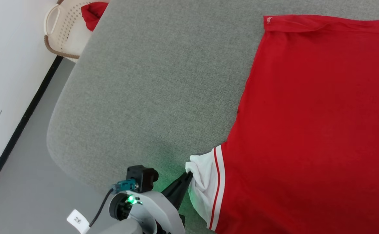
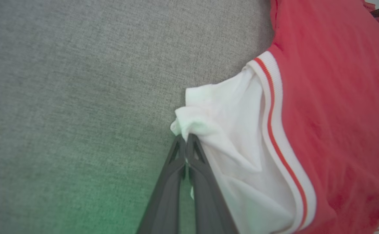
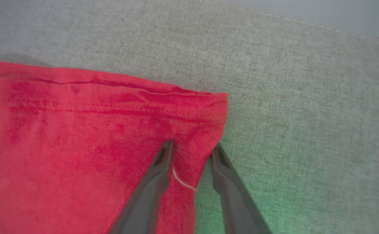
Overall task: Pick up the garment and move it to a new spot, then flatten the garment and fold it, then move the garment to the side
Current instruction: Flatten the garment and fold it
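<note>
Pinching the bunched cuff of the white sleeve (image 2: pixel 228 130), my left gripper (image 2: pixel 186 139) has its two dark fingers pressed together, with the fabric gathered over their tips. It sits near the closest edge of the broad grey woven upholstered surface (image 1: pixel 163 81), where the head view also catches it (image 1: pixel 189 178) touching the sleeve.

The large red jersey-like garment (image 1: pixel 313 123), with white sleeves and a red-and-white striped band (image 2: pixel 274 123) at the sleeve seam, lies spread flat over the right part of that grey surface. Its red body is mostly smooth. The sleeve I hold is crumpled and drawn out toward the surface's bare left half.

My right gripper (image 3: pixel 192 151) is spread. One finger rests on the red cloth, and the other sits just beside the cloth's edge on the grey surface. A stitched red corner (image 3: pixel 209 104) of the garment lies just ahead of the gap, and a loose pale thread lies between the fingers.

Beyond the far left corner of the grey surface stands a cream perforated plastic basket (image 1: pixel 54 32) with a brown rim. A small plain red cloth (image 1: pixel 93 13) lies in it, well apart from the garment.
</note>
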Tool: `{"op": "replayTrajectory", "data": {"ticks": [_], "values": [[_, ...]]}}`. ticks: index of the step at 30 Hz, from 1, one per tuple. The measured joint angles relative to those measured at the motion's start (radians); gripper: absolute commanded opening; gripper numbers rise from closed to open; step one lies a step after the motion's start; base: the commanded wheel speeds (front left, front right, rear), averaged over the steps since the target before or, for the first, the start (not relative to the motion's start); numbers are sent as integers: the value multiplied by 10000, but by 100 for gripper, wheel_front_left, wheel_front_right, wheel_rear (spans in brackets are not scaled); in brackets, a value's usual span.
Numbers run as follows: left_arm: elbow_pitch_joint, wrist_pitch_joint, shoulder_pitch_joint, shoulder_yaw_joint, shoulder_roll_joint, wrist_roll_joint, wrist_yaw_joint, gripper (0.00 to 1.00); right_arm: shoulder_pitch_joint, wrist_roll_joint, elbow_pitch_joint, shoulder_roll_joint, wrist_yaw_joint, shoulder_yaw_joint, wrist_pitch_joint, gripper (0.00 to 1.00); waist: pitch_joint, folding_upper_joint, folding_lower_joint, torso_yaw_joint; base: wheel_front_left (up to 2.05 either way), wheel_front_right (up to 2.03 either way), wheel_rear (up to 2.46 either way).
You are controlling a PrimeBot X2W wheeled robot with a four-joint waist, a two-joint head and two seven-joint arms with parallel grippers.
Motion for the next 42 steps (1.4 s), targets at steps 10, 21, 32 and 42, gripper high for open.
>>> {"op": "replayTrajectory", "data": {"ticks": [10, 21, 32, 42], "values": [[385, -132, 69, 150, 107, -90, -79, 0, -42, 104, 157, 493, -2, 368, -314, 0, -406, 0, 0, -425, 0, 0, 0], [140, -127, 417, 291, 650, -157, 255, 0, 1165, 1983, -1636, 128, 0, 1678, 360, 0, -1292, 0, 0, -1206, 0, 0, 0], [-424, -19, 901, 389, 1333, -307, 696, 0, 4396, 3800, -4274, -683, 0, 1672, 663, 0, -2240, 0, 0, -2078, 0, 0, 0], [-1035, 48, 1242, 487, 1860, -391, 1120, 0, 8349, 4153, -6667, -205, 0, -217, 882, 0, -2795, 0, 0, -2852, 0, 0, 0]]}}
